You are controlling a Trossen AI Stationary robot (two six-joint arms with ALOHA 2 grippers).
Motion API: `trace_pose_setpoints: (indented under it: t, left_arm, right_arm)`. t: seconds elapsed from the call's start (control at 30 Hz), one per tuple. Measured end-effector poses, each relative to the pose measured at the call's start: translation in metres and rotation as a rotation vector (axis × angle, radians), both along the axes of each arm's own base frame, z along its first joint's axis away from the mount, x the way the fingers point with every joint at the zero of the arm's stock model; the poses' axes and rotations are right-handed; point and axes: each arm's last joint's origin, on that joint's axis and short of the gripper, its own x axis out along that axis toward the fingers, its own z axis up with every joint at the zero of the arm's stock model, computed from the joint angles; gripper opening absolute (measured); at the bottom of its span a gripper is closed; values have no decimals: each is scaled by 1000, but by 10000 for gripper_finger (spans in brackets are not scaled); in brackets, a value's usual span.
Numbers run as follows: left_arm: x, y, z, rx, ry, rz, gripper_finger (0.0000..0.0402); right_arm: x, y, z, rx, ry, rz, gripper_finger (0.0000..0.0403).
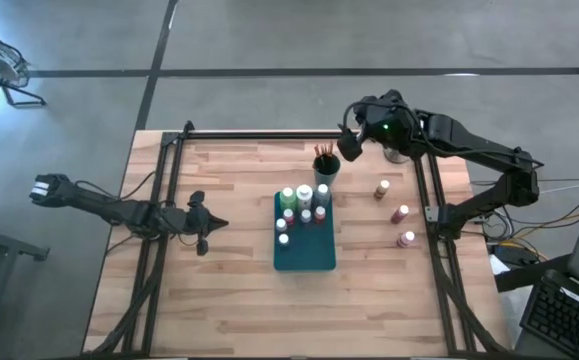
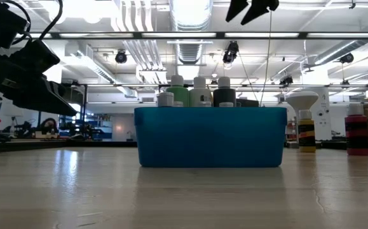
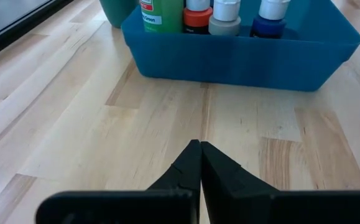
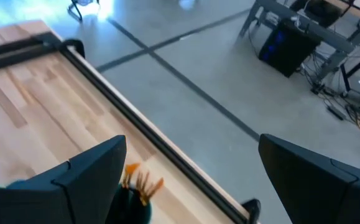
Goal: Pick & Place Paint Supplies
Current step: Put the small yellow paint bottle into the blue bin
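Currently, near the bench's left edge: left tool point(image 1: 212, 224) fingers pressed together, holding nothing, low over the wood, apparently waiting. Mid-bench: teal tray point(image 1: 305, 255) with white-capped paint bottles point(image 1: 302, 204) standing upright at its far end, seemingly already placed. Behind it, touching: dark cup point(image 1: 326, 167) of brushes point(image 1: 323, 152). Just above and right of that cup: right tool point(image 1: 350, 146) spread wide, empty, probably lining up. Near the right edge: three loose bottles point(image 1: 400, 214), still unpacked.
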Motion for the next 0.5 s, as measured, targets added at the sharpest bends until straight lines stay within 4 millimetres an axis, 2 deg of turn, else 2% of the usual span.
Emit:
trace_pose_setpoints:
  t: [0.33, 0.5]
  left_arm:
    - [0, 0, 0, 0, 0, 0, 7]
    - [0, 0, 0, 0, 0, 0, 7]
  right_arm:
    - [3, -1, 4, 2, -74, -11, 363]
    - [2, 0, 3, -8, -43, 1, 363]
